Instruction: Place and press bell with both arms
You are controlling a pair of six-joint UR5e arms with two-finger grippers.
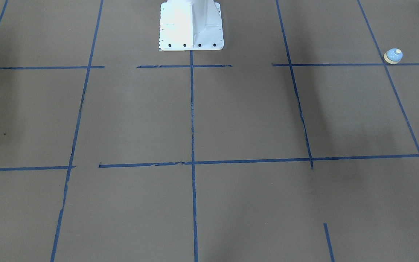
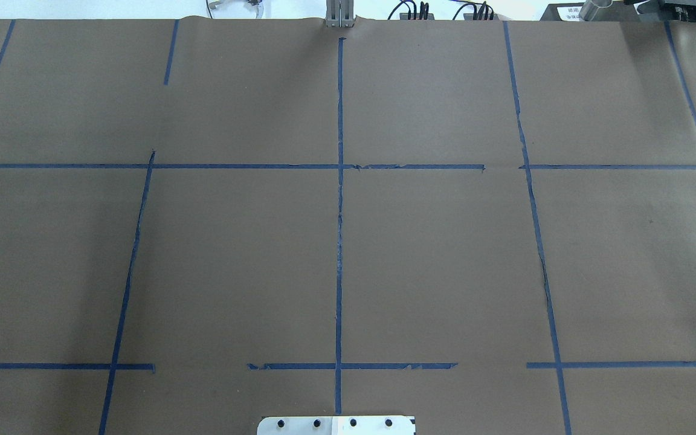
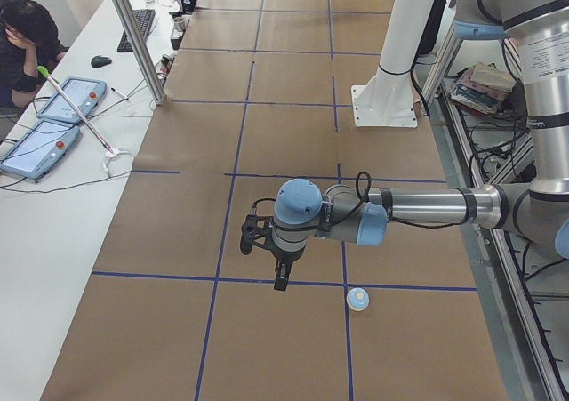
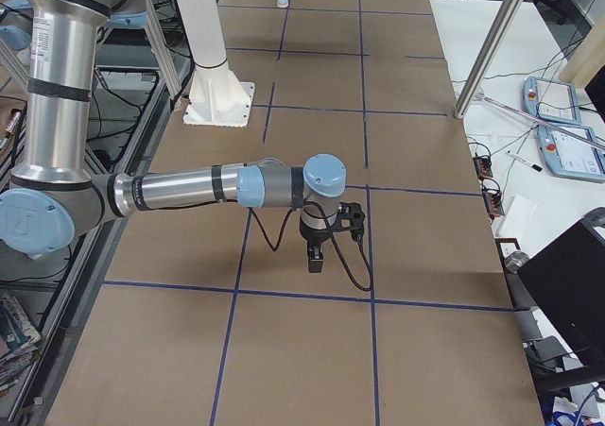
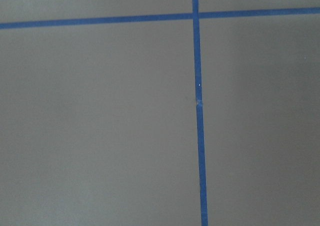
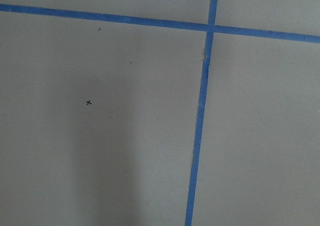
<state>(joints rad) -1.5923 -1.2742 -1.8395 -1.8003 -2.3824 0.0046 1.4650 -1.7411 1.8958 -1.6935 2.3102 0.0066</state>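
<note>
The bell (image 1: 393, 56) stands upright on the brown table (image 1: 253, 116), at a crossing of blue tape lines (image 1: 192, 109). The left gripper (image 3: 281, 283) points down near it, not touching. The right gripper (image 4: 316, 264) is well apart. How far either claw is open cannot be told.

From behind the robot we look down on the taped bench (image 2: 444, 272); from across it we face the white pedestal (image 1: 191, 25). Our end views look along it, sharing the bell (image 3: 357, 300) near its left end. Wrist cameras look down, close on tape (image 5: 199, 136).
</note>
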